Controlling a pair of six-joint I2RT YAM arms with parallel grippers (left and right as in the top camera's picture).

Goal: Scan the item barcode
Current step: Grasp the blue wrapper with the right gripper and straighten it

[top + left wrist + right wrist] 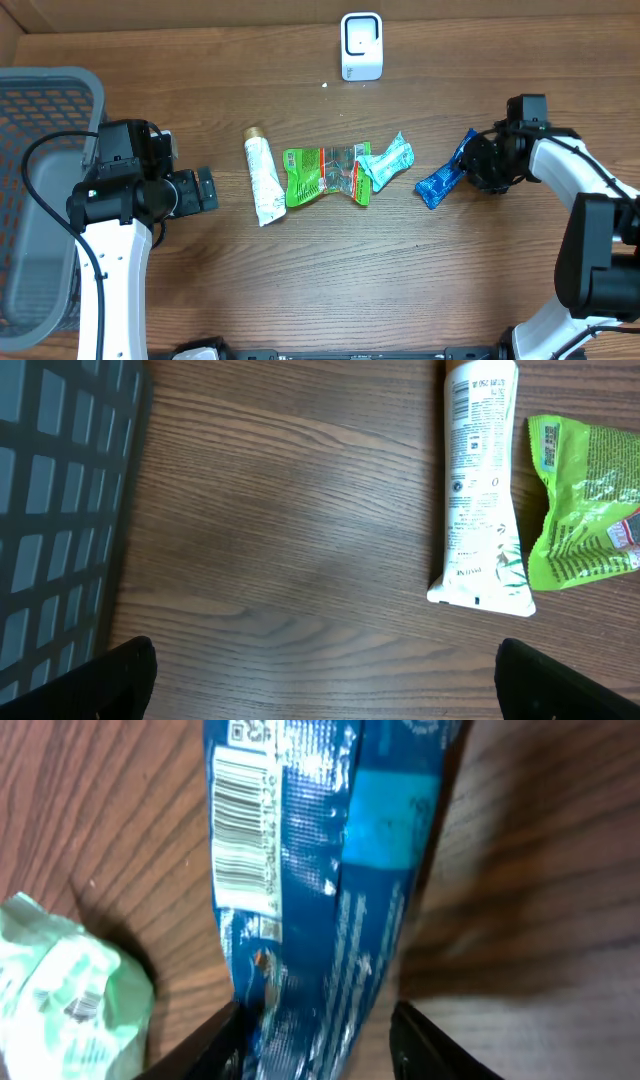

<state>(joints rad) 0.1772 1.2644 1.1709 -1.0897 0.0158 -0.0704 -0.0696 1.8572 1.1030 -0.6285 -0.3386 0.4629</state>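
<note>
Right end effector appears to pinch the blue packet near its middle, barcode facing the wrist camera. Packet sits on the right side of the worktop, well apart from the scanner. Left end effector is spread wide near the white tube.

light: even, fairly bright | shadows: soft, darkest beside blue wrapper on tabletop | glare: sheen on wrapper | blur: right wrist close-up soft
</note>
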